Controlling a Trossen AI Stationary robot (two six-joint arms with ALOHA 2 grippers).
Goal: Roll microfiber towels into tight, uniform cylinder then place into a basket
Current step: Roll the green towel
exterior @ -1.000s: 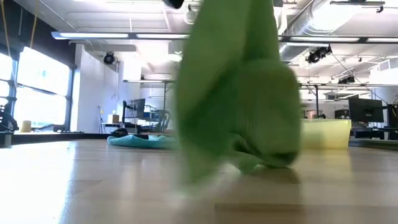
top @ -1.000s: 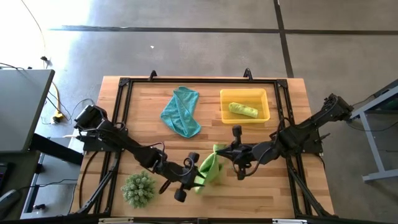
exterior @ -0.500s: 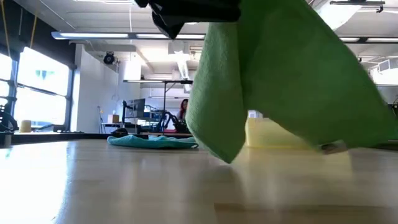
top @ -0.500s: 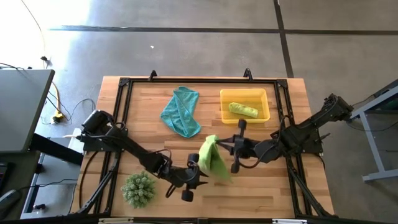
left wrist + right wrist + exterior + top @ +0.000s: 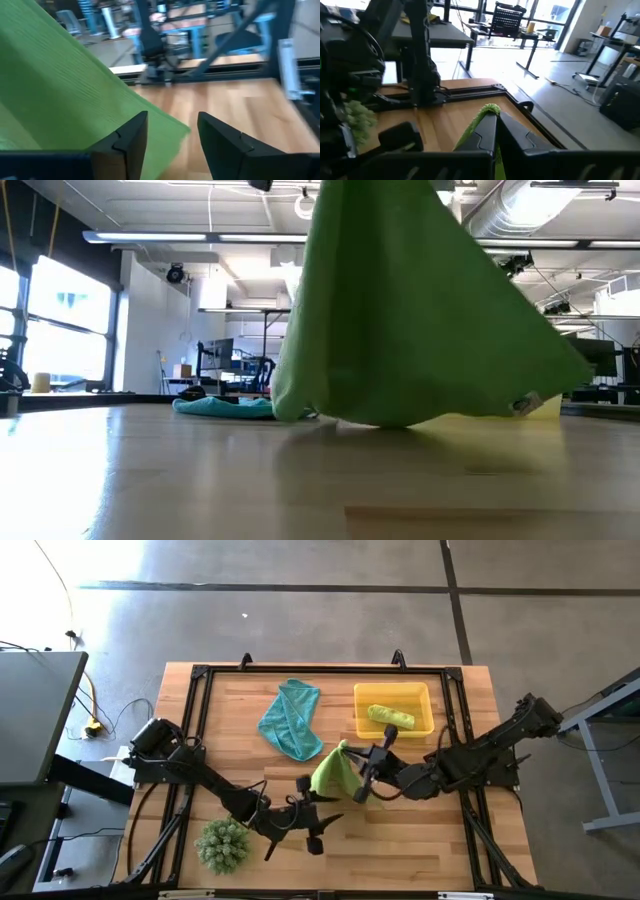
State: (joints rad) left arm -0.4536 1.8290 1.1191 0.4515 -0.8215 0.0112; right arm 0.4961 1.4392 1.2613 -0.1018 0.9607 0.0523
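Note:
A lime-green towel [image 5: 332, 774] hangs near the table's middle from my right gripper [image 5: 353, 762], which is shut on it. In the low view the towel [image 5: 420, 310] spreads wide, its lower edge close over the wood. My left gripper [image 5: 325, 820] stands open toward the table's near side of the towel. In the left wrist view the cloth [image 5: 60, 95] lies beyond its fingers and nothing is between them. A teal towel [image 5: 292, 718] lies crumpled at the far middle. A rolled green towel [image 5: 390, 717] lies in the yellow basket [image 5: 362, 726]. My right gripper pinches a small bunched tip of the towel [image 5: 488, 110] between its two shut fingers, which reach in about level from the table's right side. The rest of the cloth hangs slack below the fingers. Whether its lower edge [image 5: 400, 423] touches the table I cannot tell.
A spiky green ball-shaped plant [image 5: 222, 843] stands at the near left, beside the left arm. A black frame [image 5: 200, 680] runs around the wooden table top. Bare wood shows at the near right.
My left gripper has opened and let go of the green towel, tipping and shifting a little toward the table's far side. My right gripper has rolled and kept its pinch. The towel has swung from between the two grippers toward the far side and now hangs spread out.

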